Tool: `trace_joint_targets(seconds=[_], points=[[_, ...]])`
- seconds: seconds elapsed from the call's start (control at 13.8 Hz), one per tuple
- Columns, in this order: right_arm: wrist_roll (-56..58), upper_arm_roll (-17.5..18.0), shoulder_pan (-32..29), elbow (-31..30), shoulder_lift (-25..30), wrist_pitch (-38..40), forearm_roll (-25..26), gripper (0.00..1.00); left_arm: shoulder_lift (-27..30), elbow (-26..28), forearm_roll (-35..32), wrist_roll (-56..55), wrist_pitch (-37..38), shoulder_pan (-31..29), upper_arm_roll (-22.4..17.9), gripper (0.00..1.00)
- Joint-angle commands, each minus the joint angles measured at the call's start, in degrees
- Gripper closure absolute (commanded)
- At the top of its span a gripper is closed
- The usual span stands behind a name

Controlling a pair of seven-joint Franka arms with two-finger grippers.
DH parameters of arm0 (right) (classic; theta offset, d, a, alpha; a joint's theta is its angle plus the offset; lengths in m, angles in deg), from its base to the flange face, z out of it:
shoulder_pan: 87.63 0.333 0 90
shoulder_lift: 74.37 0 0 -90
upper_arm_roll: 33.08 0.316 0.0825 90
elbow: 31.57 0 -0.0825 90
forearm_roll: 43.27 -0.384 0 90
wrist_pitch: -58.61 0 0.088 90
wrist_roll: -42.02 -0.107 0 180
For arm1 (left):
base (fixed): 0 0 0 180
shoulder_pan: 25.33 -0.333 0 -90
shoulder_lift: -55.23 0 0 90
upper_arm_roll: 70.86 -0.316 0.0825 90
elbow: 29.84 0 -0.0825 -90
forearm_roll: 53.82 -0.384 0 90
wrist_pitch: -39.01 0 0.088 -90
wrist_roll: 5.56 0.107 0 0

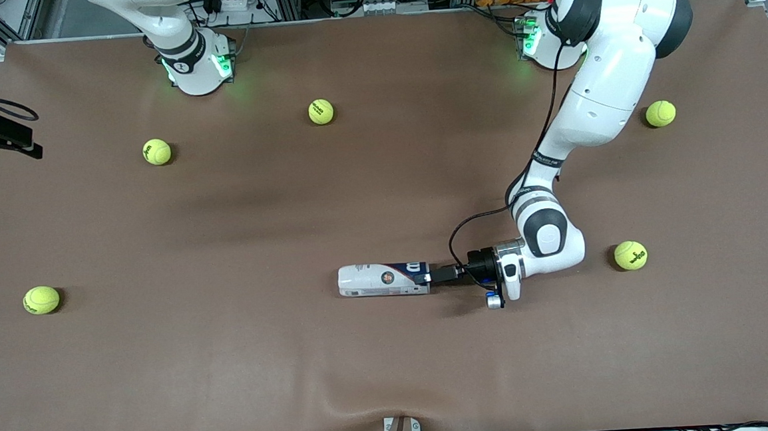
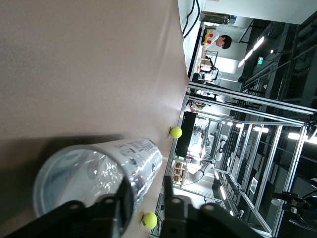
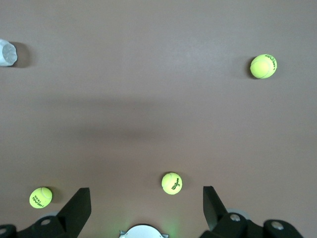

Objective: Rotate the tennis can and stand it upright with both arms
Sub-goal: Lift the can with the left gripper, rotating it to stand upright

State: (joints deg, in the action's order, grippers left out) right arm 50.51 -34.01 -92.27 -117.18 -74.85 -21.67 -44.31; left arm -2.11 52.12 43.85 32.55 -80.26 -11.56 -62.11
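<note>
We see the can (image 1: 383,279) lying on its side on the table (image 1: 233,358), near the middle. Our left gripper (image 1: 428,278) pinches its open rim, one finger inside. It looks light, thin-walled and slick, so grip gently. Our right gripper (image 3: 146,208) waits high, fingers apart, above balls (image 3: 172,183).

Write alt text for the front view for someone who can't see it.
A tennis can lies on its side on a brown table, with the left gripper closing on its end nearest the left arm. Five tennis balls lie scattered around it, and the right gripper waits at the left edge.
</note>
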Motion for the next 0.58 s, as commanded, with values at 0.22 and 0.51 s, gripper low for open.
trace_joint_targets(seconds=[0.22, 0.51], points=[[-9.5, 0.7, -5.2, 0.9, -0.2, -0.5, -6.0, 0.0, 4.2, -1.5, -3.4, -3.9, -1.0, 0.3, -1.5, 1.0], [-11.2, 0.8, -0.6, 0.9, -0.7, -0.9, -1.6, 0.0, 13.2, -1.5, -16.3, -13.7, -2.7, 1.3, -1.5, 1.0]])
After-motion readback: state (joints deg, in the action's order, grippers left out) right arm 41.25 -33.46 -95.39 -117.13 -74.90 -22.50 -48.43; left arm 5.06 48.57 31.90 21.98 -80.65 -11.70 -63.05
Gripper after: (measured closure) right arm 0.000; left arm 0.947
